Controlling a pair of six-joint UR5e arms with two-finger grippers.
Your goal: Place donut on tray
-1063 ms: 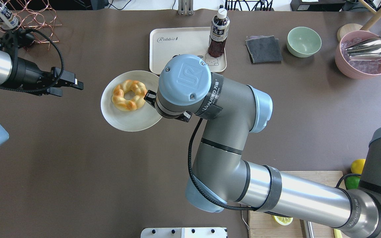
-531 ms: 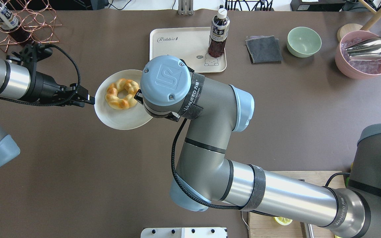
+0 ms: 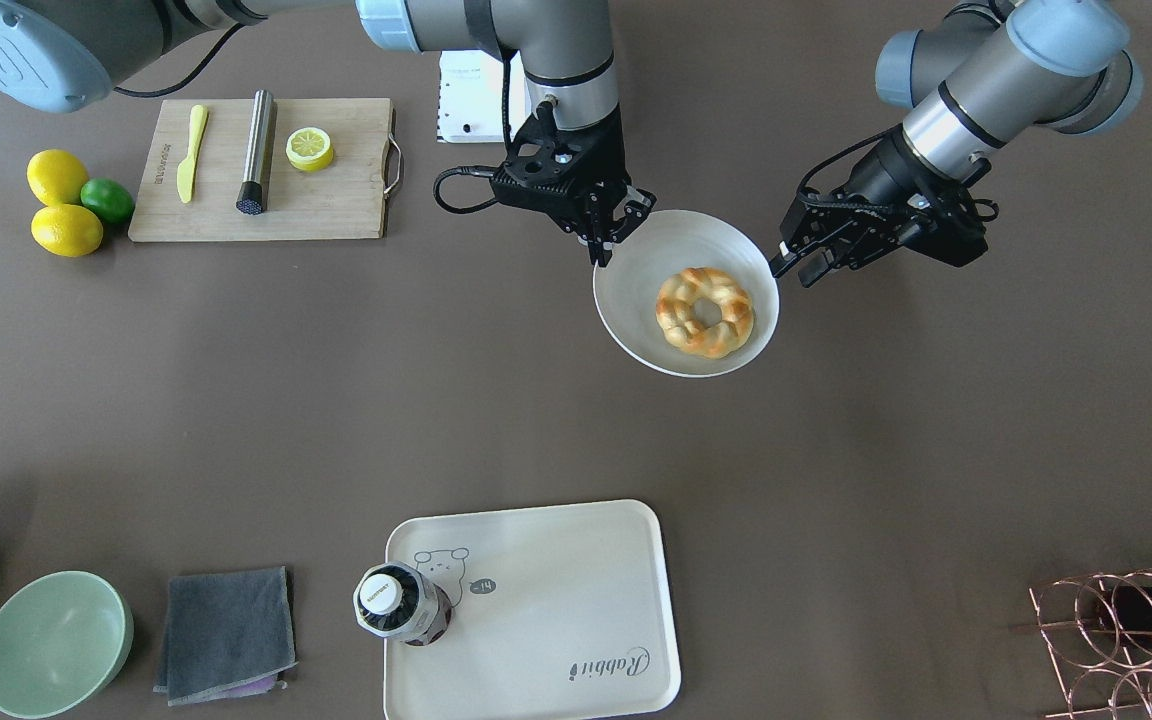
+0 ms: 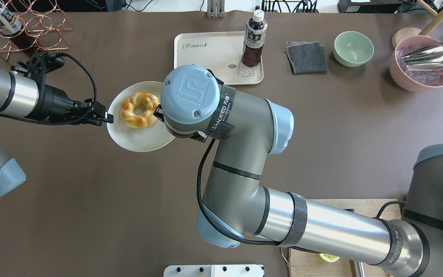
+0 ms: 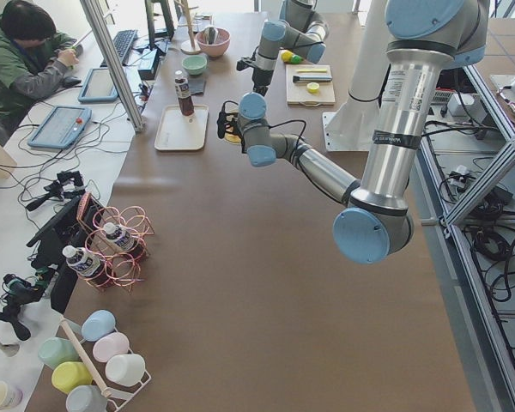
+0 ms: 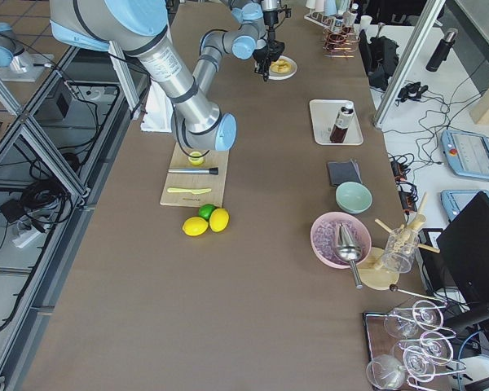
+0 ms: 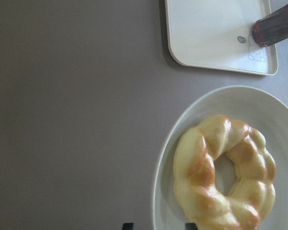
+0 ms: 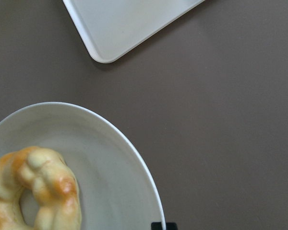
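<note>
Donut [image 3: 704, 311] lay on a round white plate [image 3: 626, 300], apart from the tray [image 3: 556, 600].
Front view: braided glossy ring, centre right; right gripper [image 3: 601, 248] clamped the plate's rim, left gripper [image 3: 792, 270] at the opposite rim. Overhead: smooth cream tray read "Rabbit". Left wrist: fingertips [image 7: 127, 226] apart, straddling the rim.

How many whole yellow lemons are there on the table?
2. The first lemon and the second lemon lie next to the lime, beside the cutting board. The lemon half on that board is not counted.
</note>
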